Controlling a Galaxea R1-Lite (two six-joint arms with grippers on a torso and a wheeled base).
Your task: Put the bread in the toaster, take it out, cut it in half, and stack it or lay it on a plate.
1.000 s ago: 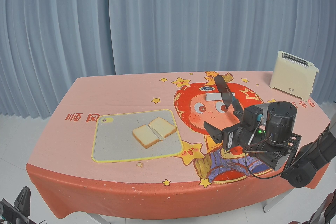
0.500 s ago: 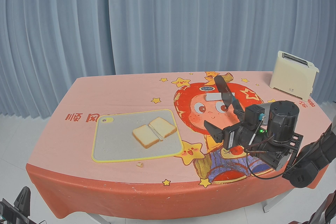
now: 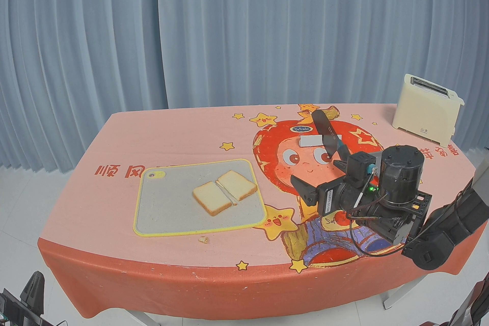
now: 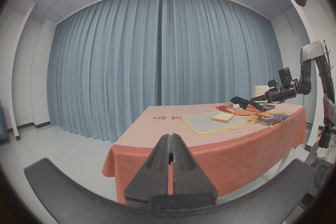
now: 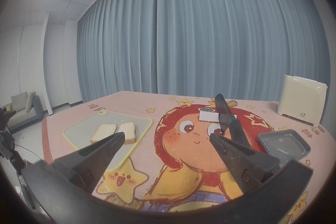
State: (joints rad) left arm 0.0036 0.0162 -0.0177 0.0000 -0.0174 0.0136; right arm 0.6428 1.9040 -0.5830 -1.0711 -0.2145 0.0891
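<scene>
- Right gripper (image 5: 166,136): fingers spread wide, holding nothing; it hangs above the table (image 3: 168,138) between the knife (image 3: 328,138) and the cutting board (image 3: 163,199), touching neither.
- Left gripper (image 4: 170,137): fingers pressed together, empty; it sits low off the table's near left corner, well apart from the bread, so expect no help from it in steadying anything.
- The knife lies on the cloth just beside the right gripper, its blade across a white card (image 3: 310,140); a careless swing of the wrist could catch the handle and send the knife skidding.
- Left half (image 3: 212,197) and right half (image 3: 237,184) of the bread lie flat on the cutting board, side by side with a thin gap between; cutting looks finished and plating looks outstanding.
- Hazard one: the halves lie flat, so a shallow pinch may slip off the crust; a hard one may crush or tear the soft crumb.
- Hazard two: fingers pressing down beside one half could shove its neighbour, or slide the board on the cloth.
- Hazard three: the grey tray (image 5: 283,144) sits toward the right edge, beyond the knife; your carry likely passes over the knife, and a loosely held half could drop there.
- The toaster (image 3: 427,109) stands at the far right corner, well apart; no hazard noted.
</scene>
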